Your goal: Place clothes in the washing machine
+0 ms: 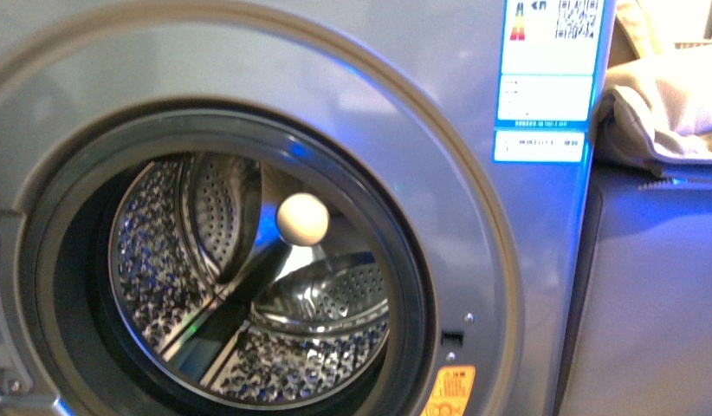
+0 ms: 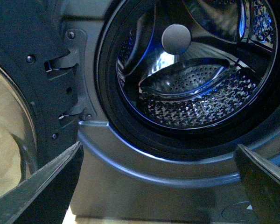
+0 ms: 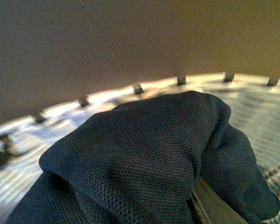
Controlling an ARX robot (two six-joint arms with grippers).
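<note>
left tool [image 2: 158, 145] spread wide, gripping nothing, facing the open porthole of the large silver-grey front-loading washing machine [image 1: 474, 173]. right tool: grip can't be told, dark navy mesh garment [image 3: 144, 154] over pale woven basket [image 3: 266, 107] fills its view.

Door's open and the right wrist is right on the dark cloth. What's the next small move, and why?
Probably confirm the right gripper's hold on the dark mesh cloth and lift it just clear of the woven surface; its jaws are hidden beneath the fabric. The washing machine's drum shows no clothes, and the left gripper hangs open and empty before the porthole.
</note>
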